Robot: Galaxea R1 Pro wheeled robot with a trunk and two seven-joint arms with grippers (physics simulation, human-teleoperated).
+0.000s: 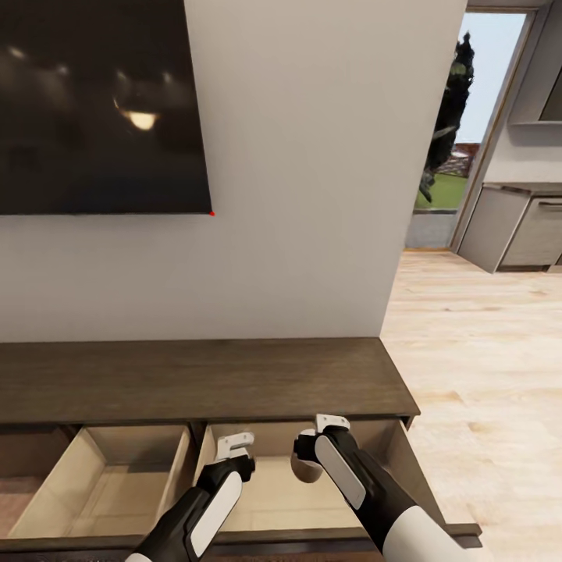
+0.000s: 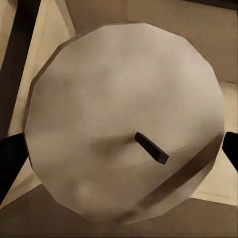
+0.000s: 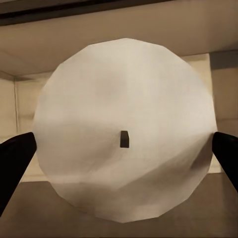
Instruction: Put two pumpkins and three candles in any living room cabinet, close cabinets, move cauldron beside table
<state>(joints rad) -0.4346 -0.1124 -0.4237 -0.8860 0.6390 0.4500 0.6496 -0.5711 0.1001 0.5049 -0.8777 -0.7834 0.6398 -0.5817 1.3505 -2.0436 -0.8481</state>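
Note:
The dark brown cabinet [image 1: 203,378] stands against the wall with two drawers pulled out, pale wood inside. Both grippers hang over the right drawer [image 1: 402,460]. My left gripper [image 1: 234,446] is shut on a tan candle [image 2: 119,89]; its dark wick [image 2: 151,148] faces the camera between black fingers [image 2: 10,161]. My right gripper [image 1: 316,446] is shut on a paler grey candle [image 3: 124,89], which shows as a pale lump [image 1: 300,471] under the hand, with fingers [image 3: 15,163] on both sides. The pumpkins and the cauldron are out of view.
The left drawer [image 1: 109,484] is open beside the right one. A black TV [image 1: 94,101] hangs on the grey wall above the cabinet. To the right, light plank floor [image 1: 484,367] runs to a doorway and grey kitchen units [image 1: 523,230].

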